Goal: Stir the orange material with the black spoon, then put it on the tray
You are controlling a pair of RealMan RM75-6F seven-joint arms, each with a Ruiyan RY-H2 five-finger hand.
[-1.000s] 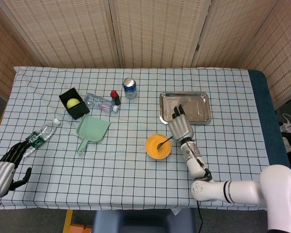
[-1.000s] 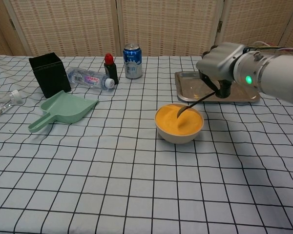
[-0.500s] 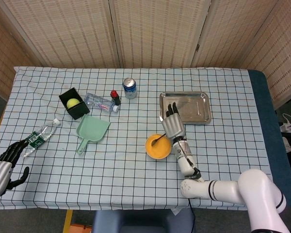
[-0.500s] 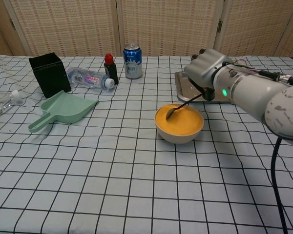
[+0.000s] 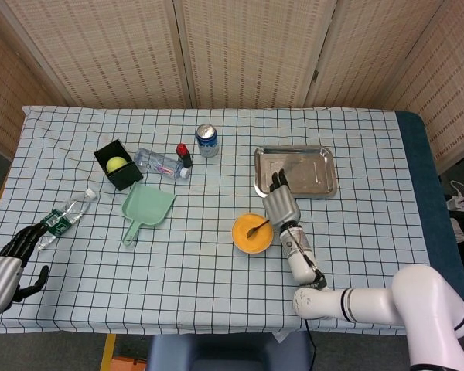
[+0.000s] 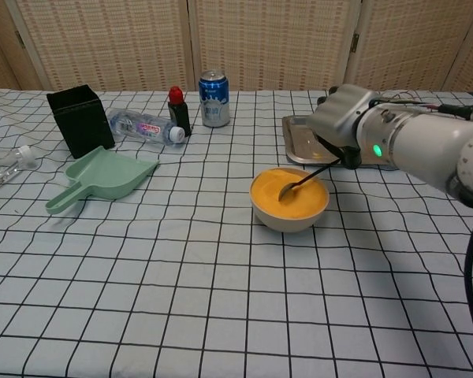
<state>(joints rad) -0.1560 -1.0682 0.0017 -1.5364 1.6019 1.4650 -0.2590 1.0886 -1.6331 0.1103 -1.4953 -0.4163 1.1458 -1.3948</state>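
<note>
Far left, our left robot hand (image 5: 11, 263) rests at the table (image 5: 216, 270) edge with its fingers spread, holding nothing. Just above it a clear bottle (image 5: 68, 210) lies on its side. Moving right we pass the black box (image 5: 117, 164) with a yellow-green ball inside, the green scoop (image 5: 145, 210), a second bottle (image 5: 159, 163), a small red-capped bottle (image 5: 184, 154) and the blue can (image 5: 206, 140).

Now the action: the bowl (image 6: 289, 199) of orange material (image 6: 284, 195) sits near the tray (image 5: 296, 171), and our right robot hand (image 6: 348, 122) hangs just beside it, pinching the handle of the black spoon (image 6: 302, 182). The spoon head is down in the orange material, near the bowl's middle.

We judge we are mid-stir. The next move calls for keeping the spoon in the bowl and stirring on without flicking material onto the cloth.

Against half a second ago, the spoon head has swept from the left part of the bowl toward the right, and the right robot hand has shifted right with it. The left robot hand has stayed put.
</note>
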